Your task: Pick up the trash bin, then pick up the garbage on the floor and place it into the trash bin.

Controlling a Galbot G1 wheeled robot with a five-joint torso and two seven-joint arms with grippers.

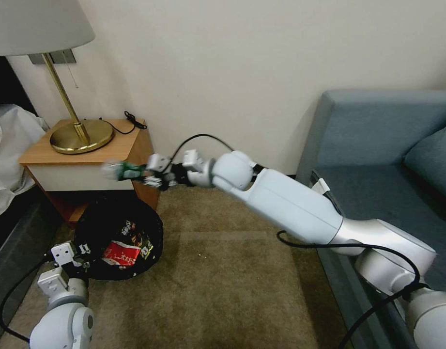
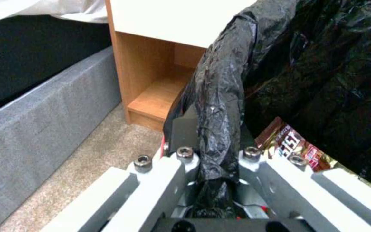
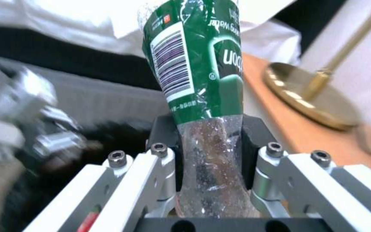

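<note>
The trash bin [image 1: 118,237], lined with a crinkled black bag, hangs low at the left, above the carpet. My left gripper [image 1: 80,254] is shut on its near rim [image 2: 220,96], pinching the bag. Inside lie a red-and-white wrapper [image 1: 120,254] and a brown snack wrapper [image 2: 293,146]. My right gripper [image 1: 152,173] is shut on the garbage, a clear bottle with a green label [image 1: 123,170], squeezed between the pads [image 3: 207,135]. It holds the bottle in the air above the bin's far rim, in front of the nightstand.
A wooden nightstand [image 1: 82,160] with a brass lamp [image 1: 80,135] stands just behind the bin. A bed with white sheets [image 1: 9,145] is at the left, its grey base [image 2: 35,106] beside the bin. A blue sofa [image 1: 392,160] fills the right. Tan carpet [image 1: 223,271] lies between.
</note>
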